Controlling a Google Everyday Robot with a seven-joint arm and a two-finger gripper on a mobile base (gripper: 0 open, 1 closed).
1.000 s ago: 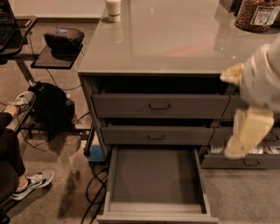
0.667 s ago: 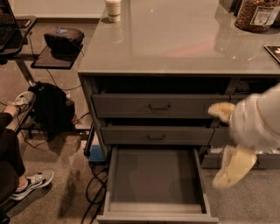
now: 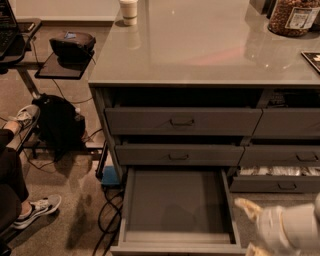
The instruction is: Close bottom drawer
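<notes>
The bottom drawer (image 3: 175, 200) is pulled far out at the foot of the grey cabinet, showing a plain bare grey tray. Its front edge (image 3: 175, 247) lies along the bottom of the view, and its handle is hidden from here. My gripper (image 3: 249, 227) is at the bottom right, just right of the drawer's front right corner. Its two cream fingers (image 3: 246, 204) are spread apart and hold nothing. The white arm (image 3: 292, 230) runs off to the right.
Above it are two part-open grey drawers (image 3: 182, 121) (image 3: 178, 156). A right-hand drawer (image 3: 280, 171) shows white packets. The countertop (image 3: 210, 55) holds a cup (image 3: 128, 11) and a jar (image 3: 292, 15). A person's shoes (image 3: 37, 210), a black bag (image 3: 57, 122) and cables (image 3: 107, 210) are on the floor at the left.
My gripper has moved down and to the left, from beside the upper drawers to low beside the bottom drawer's front corner. The drawer has not moved.
</notes>
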